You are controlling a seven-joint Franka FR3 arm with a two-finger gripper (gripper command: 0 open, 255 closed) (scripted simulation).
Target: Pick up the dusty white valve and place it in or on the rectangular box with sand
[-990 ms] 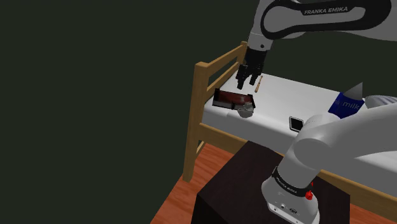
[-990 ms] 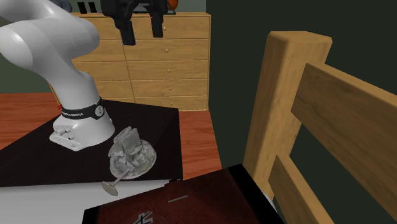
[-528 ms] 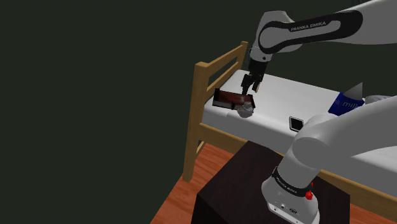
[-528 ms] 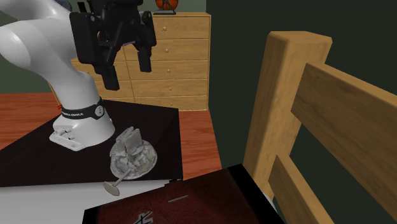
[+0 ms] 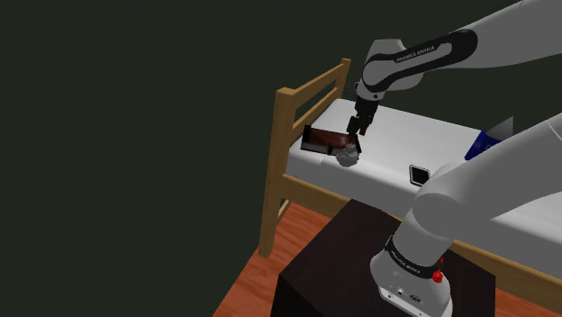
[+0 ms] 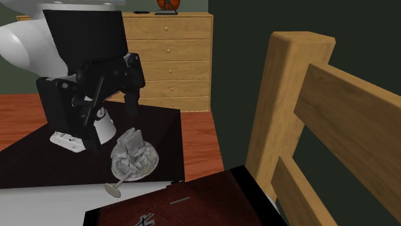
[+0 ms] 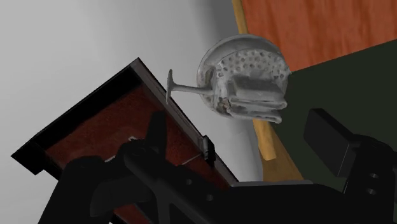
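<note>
Valve (image 5: 349, 156), dusty grey-white with a round perforated body and a thin stem, is lying on the white mattress of the bed (image 5: 405, 144), just beside one long wall of the box (image 5: 326, 140). Its stem is pointing toward the box rim (whether stem and rim are touching, I cannot tell). The box, dark outside and reddish-brown inside, is sitting on the mattress close to the wooden bed frame (image 5: 288, 117), with the valve on the box's side away from that frame's tall post. The end effector (image 5: 358, 126) is hanging just above the valve and the box's near edge. Its two black fingers are standing wide apart, gripping nothing, and in the wrist view the valve is showing beyond the gap between them, apart from both.
</note>
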